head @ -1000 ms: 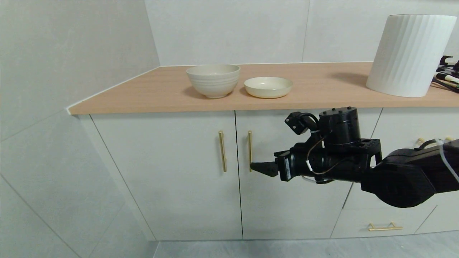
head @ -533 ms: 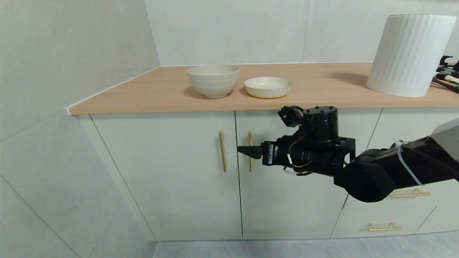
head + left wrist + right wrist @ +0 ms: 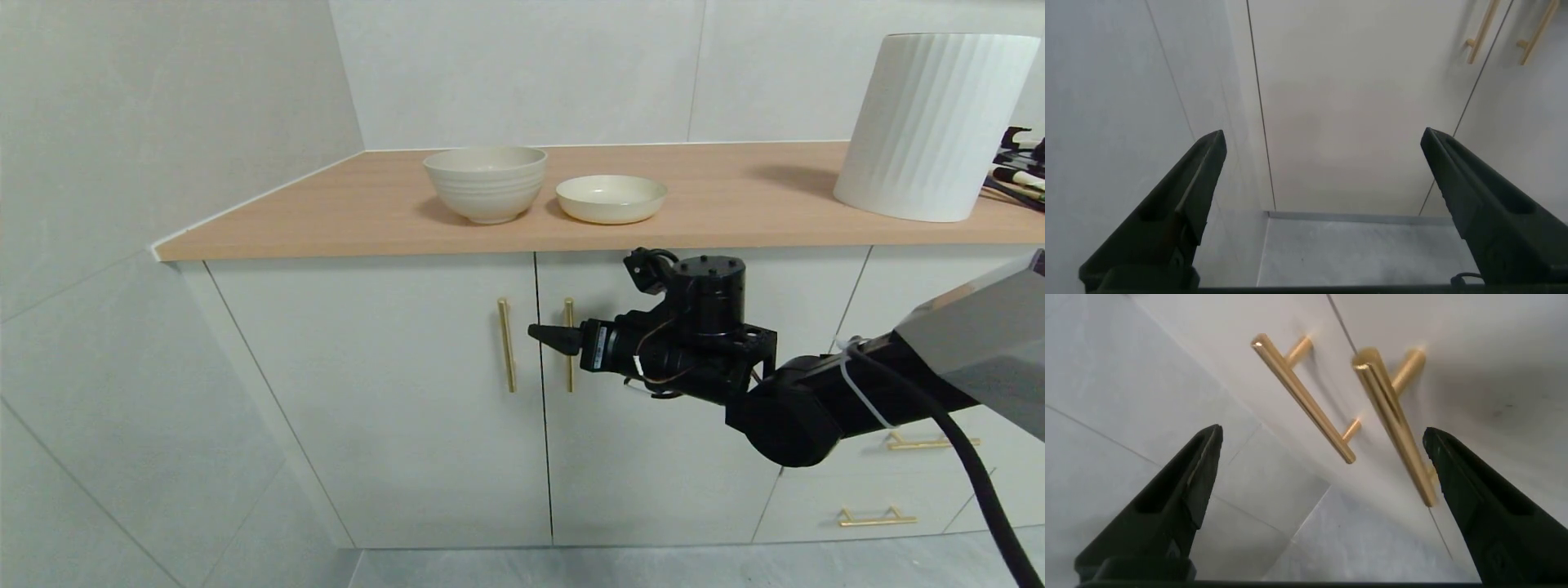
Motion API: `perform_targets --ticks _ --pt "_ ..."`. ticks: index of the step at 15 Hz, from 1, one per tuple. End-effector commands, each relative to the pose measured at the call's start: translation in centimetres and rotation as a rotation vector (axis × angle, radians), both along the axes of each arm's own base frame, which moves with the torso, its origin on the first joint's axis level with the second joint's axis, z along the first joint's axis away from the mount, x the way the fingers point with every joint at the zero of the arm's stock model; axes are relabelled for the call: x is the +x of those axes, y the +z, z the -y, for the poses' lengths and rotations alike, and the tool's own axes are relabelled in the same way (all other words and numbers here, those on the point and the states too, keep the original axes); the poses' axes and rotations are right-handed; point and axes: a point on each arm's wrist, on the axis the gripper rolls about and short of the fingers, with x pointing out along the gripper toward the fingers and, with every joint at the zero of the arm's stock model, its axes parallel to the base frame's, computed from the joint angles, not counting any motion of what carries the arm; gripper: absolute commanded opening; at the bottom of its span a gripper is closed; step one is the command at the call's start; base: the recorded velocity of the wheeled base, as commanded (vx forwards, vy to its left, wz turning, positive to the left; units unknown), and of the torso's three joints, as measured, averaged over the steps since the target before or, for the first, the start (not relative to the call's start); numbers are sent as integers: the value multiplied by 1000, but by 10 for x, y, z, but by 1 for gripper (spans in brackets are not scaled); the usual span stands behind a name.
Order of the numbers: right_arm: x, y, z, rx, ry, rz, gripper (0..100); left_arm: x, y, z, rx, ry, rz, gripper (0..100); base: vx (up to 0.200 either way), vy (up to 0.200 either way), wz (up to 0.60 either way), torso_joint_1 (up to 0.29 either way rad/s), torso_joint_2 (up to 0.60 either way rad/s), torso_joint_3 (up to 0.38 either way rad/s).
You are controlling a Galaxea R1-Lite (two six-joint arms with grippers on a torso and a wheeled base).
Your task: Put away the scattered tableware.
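Two pieces of tableware sit on the wooden bench [image 3: 367, 214]: a deep ribbed bowl [image 3: 485, 183] and, just beside it on its right, a shallow dish [image 3: 611, 198], the two close but not touching. Both stand upright near the front edge, above the pair of pale cabinet doors [image 3: 392, 408]. Further along the bench to the right stands a tall white ribbed container [image 3: 935, 126], well apart from the dishes, with some dark utensils [image 3: 1016, 175] at the edge behind it. The right gripper [image 3: 545, 334] is held out level in front of the cabinet, its tip over the seam where the two doors meet, between the left-hand handle [image 3: 507, 345] and the right-hand handle [image 3: 569, 343], both slim upright brass bars. From its own wrist camera the right gripper [image 3: 1321, 437] has its fingers [image 3: 1167, 514] spread wide, and both handles lie in the gap between them; I cannot tell whether anything touches. The left gripper [image 3: 1323, 135] is low down, facing the lower part of the cabinet and the grey floor [image 3: 1347, 253], its fingers [image 3: 1180, 204] also spread wide apart with nothing between them. A brass drawer pull [image 3: 878, 516] shows low on the right.
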Motion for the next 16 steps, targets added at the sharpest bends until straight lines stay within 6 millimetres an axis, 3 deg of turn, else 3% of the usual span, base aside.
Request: perform_targets --ticks 1,9,16 --pt "2 -7 -2 -8 3 -11 100 0 0 0 0 0 -1 100 0 0 0 0 0 0" --pt "10 -19 -12 -4 10 -7 100 0 0 0 -1 0 -1 100 0 0 0 0 0 0" --pt "2 -22 -22 2 39 -5 100 0 0 0 -1 0 -1 100 0 0 0 0 0 0"
